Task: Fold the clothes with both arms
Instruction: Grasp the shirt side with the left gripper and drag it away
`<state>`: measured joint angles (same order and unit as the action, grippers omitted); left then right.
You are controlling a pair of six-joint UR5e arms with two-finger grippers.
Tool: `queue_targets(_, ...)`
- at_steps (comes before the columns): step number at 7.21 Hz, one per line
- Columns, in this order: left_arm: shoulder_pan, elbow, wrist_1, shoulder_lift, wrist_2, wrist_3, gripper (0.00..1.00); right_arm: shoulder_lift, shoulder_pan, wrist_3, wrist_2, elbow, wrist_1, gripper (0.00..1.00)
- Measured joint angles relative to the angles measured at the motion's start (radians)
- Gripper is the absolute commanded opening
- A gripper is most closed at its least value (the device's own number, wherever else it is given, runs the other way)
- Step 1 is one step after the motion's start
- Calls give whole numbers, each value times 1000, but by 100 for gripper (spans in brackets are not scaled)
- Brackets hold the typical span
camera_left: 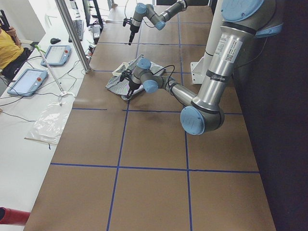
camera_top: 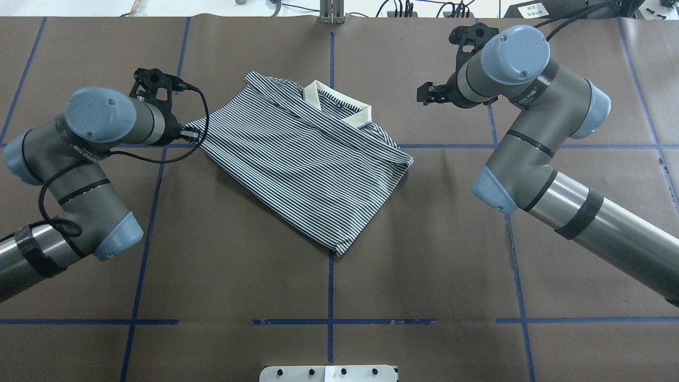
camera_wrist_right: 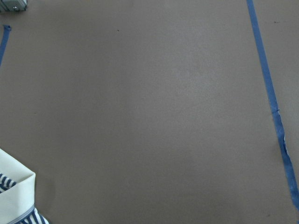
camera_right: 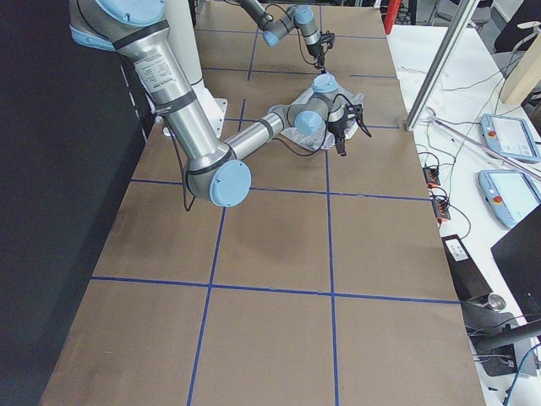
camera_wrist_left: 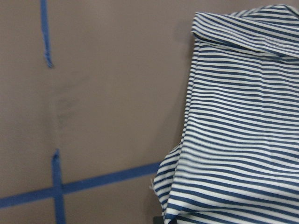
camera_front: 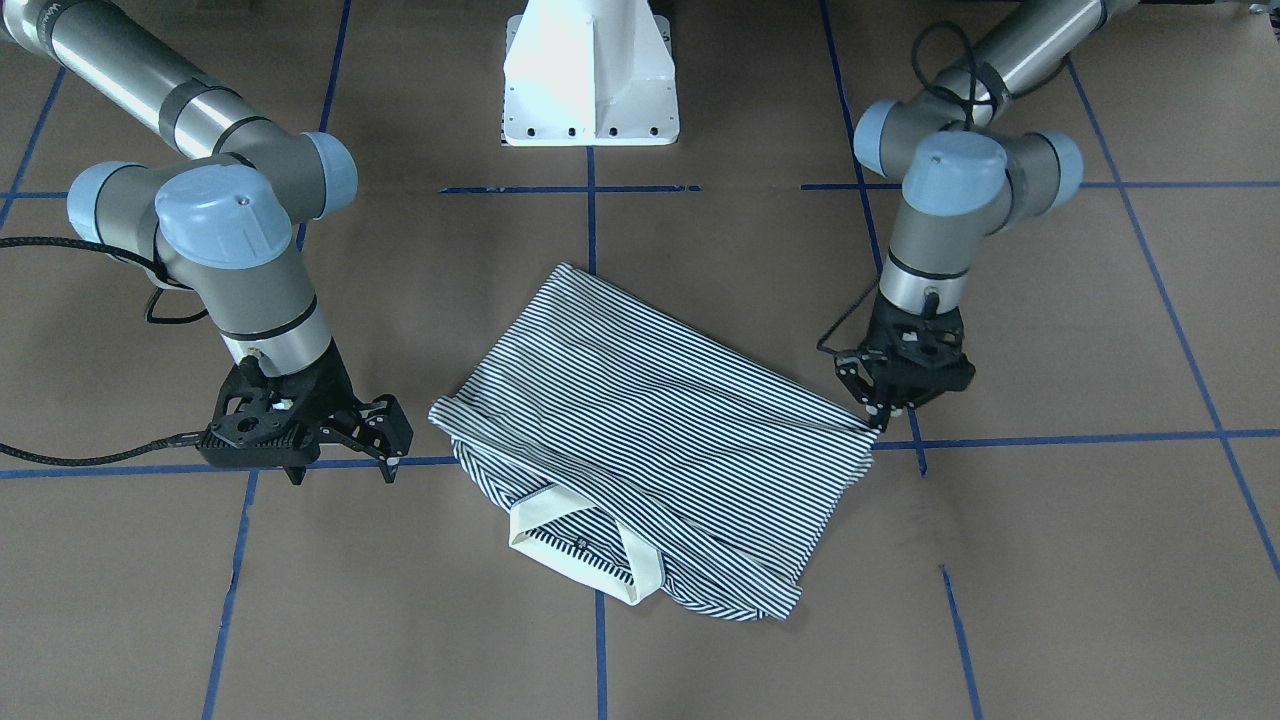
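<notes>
The striped polo shirt point(camera_front: 640, 400) lies folded into a slanted rectangle mid-table, cream collar point(camera_front: 575, 545) on the far side from the robot; it also shows in the overhead view point(camera_top: 302, 154). My left gripper point(camera_front: 880, 420) points down at the shirt's pointed left corner with its tips together on the fabric edge; the left wrist view shows striped cloth point(camera_wrist_left: 243, 130) running under it. My right gripper point(camera_front: 342, 472) is open and empty, low over bare table a short way off the shirt's right corner. The right wrist view shows only a collar tip point(camera_wrist_right: 16, 191).
The white pedestal base point(camera_front: 590, 80) stands at the robot's side of the table. Blue tape lines point(camera_top: 330, 297) grid the brown surface. An operators' bench with tablets point(camera_left: 29, 79) and a metal post point(camera_left: 72, 33) runs along the far side.
</notes>
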<state>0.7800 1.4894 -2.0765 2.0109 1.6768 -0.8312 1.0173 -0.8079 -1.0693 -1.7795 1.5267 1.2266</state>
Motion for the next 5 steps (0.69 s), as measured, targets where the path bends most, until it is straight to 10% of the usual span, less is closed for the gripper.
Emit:
queue_targets(3, 119, -512, -243, 273, -38, 78, 13, 20, 0, -6, 0, 42, 5, 100)
queue_targets(4, 142, -596, -292, 306, -52, 125, 99, 27, 2, -12, 0, 59, 9, 100)
queue_targets(5, 154, -623, -316, 309, -57, 180, 100, 26, 13, -36, 2, 67, 10, 100)
